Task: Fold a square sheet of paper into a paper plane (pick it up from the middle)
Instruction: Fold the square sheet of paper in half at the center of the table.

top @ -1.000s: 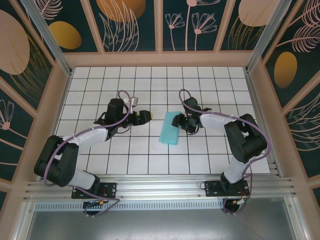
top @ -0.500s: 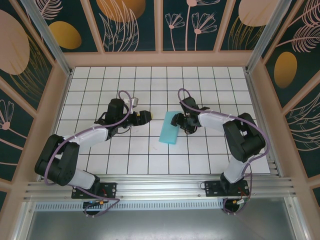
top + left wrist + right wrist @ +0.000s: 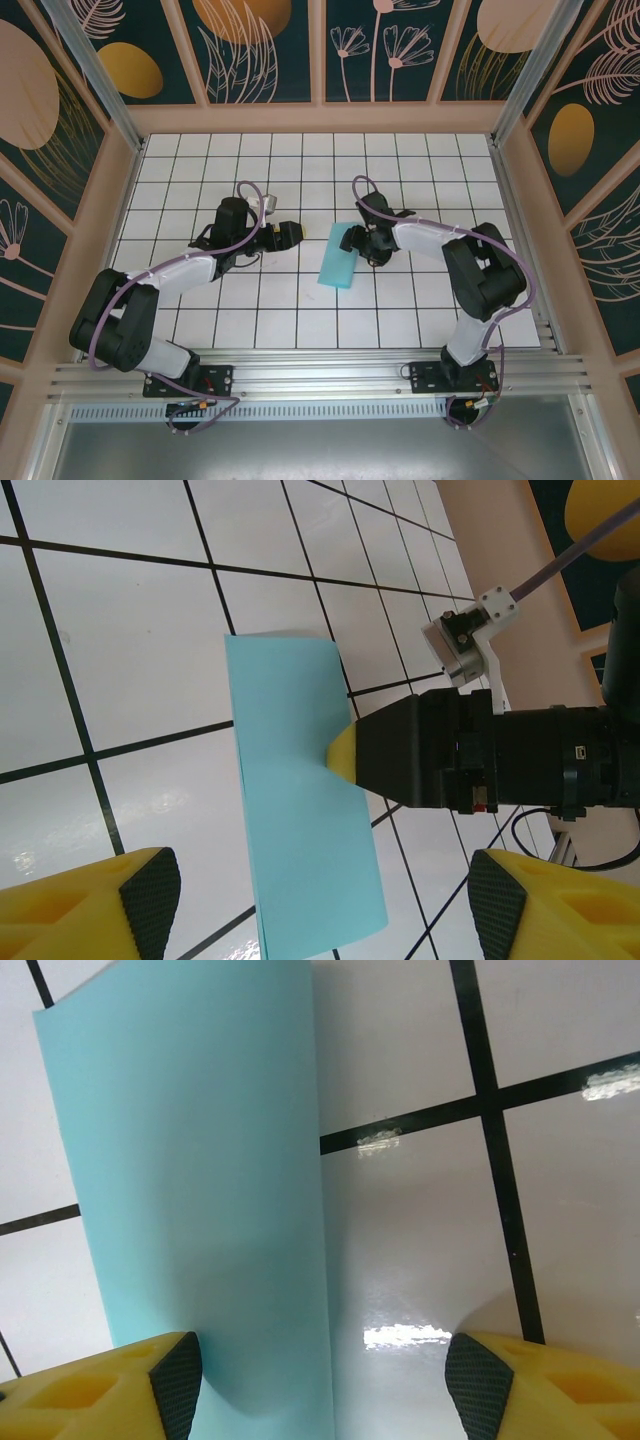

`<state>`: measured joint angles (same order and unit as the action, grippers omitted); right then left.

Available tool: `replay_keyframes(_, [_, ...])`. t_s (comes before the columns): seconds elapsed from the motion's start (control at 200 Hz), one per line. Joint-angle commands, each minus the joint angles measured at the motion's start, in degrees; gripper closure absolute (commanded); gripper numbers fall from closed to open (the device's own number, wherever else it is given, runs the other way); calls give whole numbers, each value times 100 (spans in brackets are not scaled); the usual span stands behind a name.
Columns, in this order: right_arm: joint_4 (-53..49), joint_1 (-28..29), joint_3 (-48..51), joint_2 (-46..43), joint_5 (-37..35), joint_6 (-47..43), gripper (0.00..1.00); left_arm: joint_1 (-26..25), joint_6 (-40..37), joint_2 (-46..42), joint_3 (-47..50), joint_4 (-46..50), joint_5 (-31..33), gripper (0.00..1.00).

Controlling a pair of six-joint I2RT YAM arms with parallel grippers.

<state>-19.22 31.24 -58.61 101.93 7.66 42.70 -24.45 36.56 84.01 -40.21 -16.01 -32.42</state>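
Square sheet of paper (image 3: 338, 257), folded, lies mid-tabletop (image 3: 300, 305). Right end effector (image 3: 358, 243), jaws spread, straddles its 3 o'clock edge. Left end effector (image 3: 289, 233) hovers open at 9 o'clock. Risk: unpinned paper slides, skewing the crease.

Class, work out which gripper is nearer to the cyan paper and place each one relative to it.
Right. The right gripper sits at the right edge of the cyan paper, one fingertip on it; the left gripper stands off to its left, with bare table between.

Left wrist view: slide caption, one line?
Right claw at the long edge of the cyan paper sheet on the grid table, framed by the open left claw.
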Motion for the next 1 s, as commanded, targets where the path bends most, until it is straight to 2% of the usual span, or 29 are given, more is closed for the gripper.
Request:
replay_keyframes(0.0, [-68,103,113,509,-129,-38,29,-34,-139,17,-114,82,-47,22])
replay_keyframes(0.746, [-178,144,9,866,-318,53,31,-26,-122,84,-129,70,-128,22])
replay_keyframes(0.906, [-184,145,-19,923,-351,65,31,-45,-1,224,-164,-39,-183,26])
replay_keyframes(0.996, [-224,145,-11,947,-397,76,31,-105,130,389,-233,-92,-120,36])
